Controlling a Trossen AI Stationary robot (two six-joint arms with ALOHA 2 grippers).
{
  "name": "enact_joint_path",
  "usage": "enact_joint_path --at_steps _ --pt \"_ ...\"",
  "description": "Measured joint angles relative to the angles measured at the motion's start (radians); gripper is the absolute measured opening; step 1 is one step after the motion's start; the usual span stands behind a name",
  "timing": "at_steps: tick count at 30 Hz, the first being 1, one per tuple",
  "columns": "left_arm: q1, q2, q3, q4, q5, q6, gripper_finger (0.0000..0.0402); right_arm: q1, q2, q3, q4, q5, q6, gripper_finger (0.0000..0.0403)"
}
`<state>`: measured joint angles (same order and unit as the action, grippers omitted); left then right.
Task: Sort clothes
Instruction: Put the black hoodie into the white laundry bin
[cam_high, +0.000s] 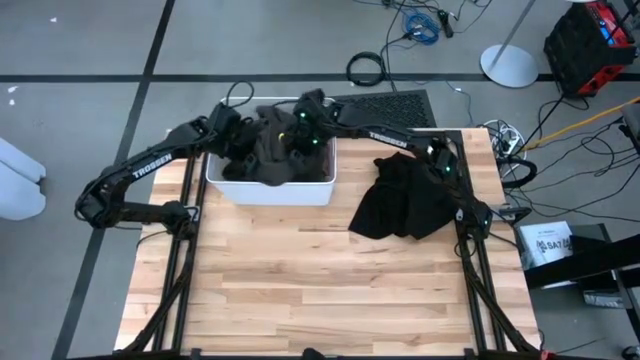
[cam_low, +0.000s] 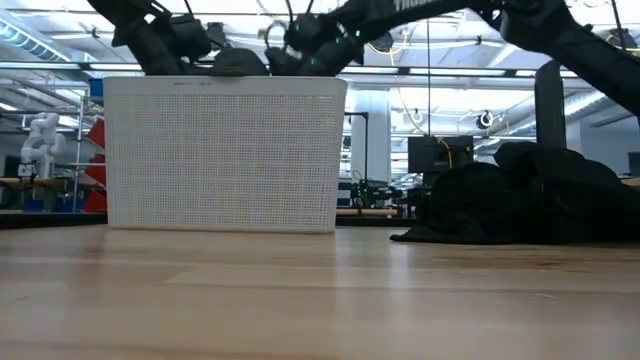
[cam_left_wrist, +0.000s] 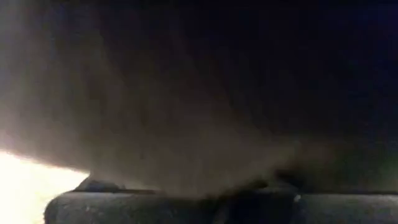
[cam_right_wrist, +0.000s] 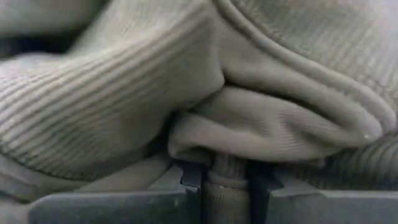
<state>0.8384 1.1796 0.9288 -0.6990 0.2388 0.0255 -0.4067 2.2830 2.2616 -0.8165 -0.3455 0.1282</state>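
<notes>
Item: dark olive garment, ribbed knit, heaped in the white bin at the far side of the bench. It fills the bin to above the rim and is the only content that can be made out; whatever lies beneath it is hidden.

Holders: both hands are over the bin, on this garment. Right hand: fingers together, clamped on a narrow fold of the ribbed fabric, seen close in the right wrist view. Left hand: pressed into the fabric at the bin's left end, fingers together; the left wrist view is filled with cloth, so a pinch on the same garment is likely, though what it holds cannot be confirmed.

Probable reason for the hold: a grip at two points would let the arms lower the piece into the bin and release it there.

Second item: black garment, crumpled on the bench just right of the bin, beside the right arm's base, untouched. Likely already sorted out.
</notes>
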Motion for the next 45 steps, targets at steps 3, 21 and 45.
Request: enact_joint_path --at_steps 3,21,45 --pt "-0.001 0.01 -0.002 -0.026 -0.004 0.01 0.0018 -0.018 0.041 0.0 -0.073 -0.11 0.041 0.0047" --pt "-0.033 0.278 0.0 0.026 0.024 -0.046 0.0017 -0.073 0.098 0.001 -0.211 -0.042 0.068 0.0048" --pt "-0.214 0.109 0.11 -0.168 -0.246 0.074 0.0046 -0.065 0.028 0.087 -0.332 -0.04 -0.114 0.0219"
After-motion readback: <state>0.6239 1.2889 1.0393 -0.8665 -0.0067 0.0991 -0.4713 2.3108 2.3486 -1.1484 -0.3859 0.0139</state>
